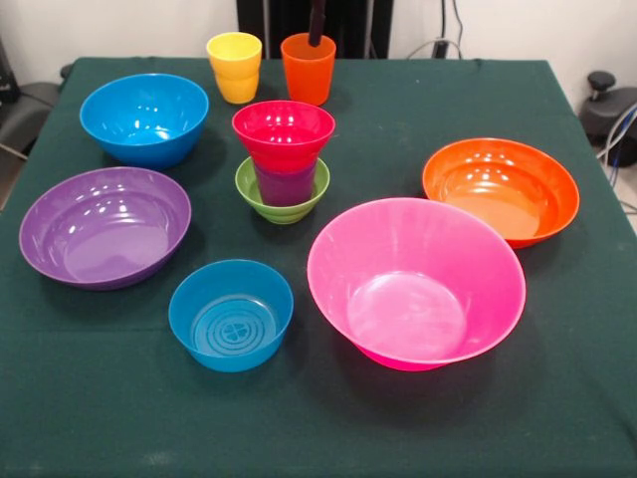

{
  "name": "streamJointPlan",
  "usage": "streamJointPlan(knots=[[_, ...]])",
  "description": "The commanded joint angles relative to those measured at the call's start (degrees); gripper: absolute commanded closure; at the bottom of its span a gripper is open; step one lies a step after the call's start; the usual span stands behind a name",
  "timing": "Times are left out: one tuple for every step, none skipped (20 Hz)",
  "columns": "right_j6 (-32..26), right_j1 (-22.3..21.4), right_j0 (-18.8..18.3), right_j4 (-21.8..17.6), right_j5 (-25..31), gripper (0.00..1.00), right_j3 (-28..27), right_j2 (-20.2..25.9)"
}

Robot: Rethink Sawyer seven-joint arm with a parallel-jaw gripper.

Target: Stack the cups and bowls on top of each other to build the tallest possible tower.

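The tower stands mid-table: a small green bowl [284, 204] holds a purple cup [286, 185], and a red bowl [284, 129] sits on top of that cup. Behind it a yellow cup [236, 66] and an orange cup [308, 70] stand upright side by side. Only a thin dark tip of my gripper [317, 22] shows, coming down from the top edge to just over the orange cup's rim. Its state does not show.
Loose bowls ring the tower. A mid-sized blue bowl [144, 118] is at back left, a purple bowl [105, 225] at left and a small blue bowl [231, 315] in front. A large pink bowl [416, 282] is at front right, an orange bowl [501, 189] at right.
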Motion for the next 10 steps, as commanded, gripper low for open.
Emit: streamJointPlan(knots=[[3.9, 4.7, -0.7, 1.5, -3.0, 0.00, -1.7, 1.8], [3.7, 4.7, -0.8, 1.7, -2.8, 0.00, -1.9, 1.7], [3.7, 5.0, -0.7, 1.7, -3.0, 0.00, -2.0, 1.6], [3.5, 5.0, -0.9, 1.9, -2.8, 0.00, -2.2, 1.7], [3.5, 5.2, -0.8, 1.9, -3.1, 0.00, -1.9, 1.8], [3.4, 5.2, -0.9, 1.9, -2.8, 0.00, -2.2, 1.6], [3.6, 5.1, -0.4, 2.0, -2.6, 0.00, -2.4, 1.6], [3.2, 4.9, -0.7, 2.0, -2.4, 0.00, -2.5, 1.8], [3.0, 4.7, -0.2, 1.9, -1.6, 0.00, -3.1, 1.6], [2.3, 4.6, 0.0, 1.0, -0.9, 0.00, -4.0, 1.0]])
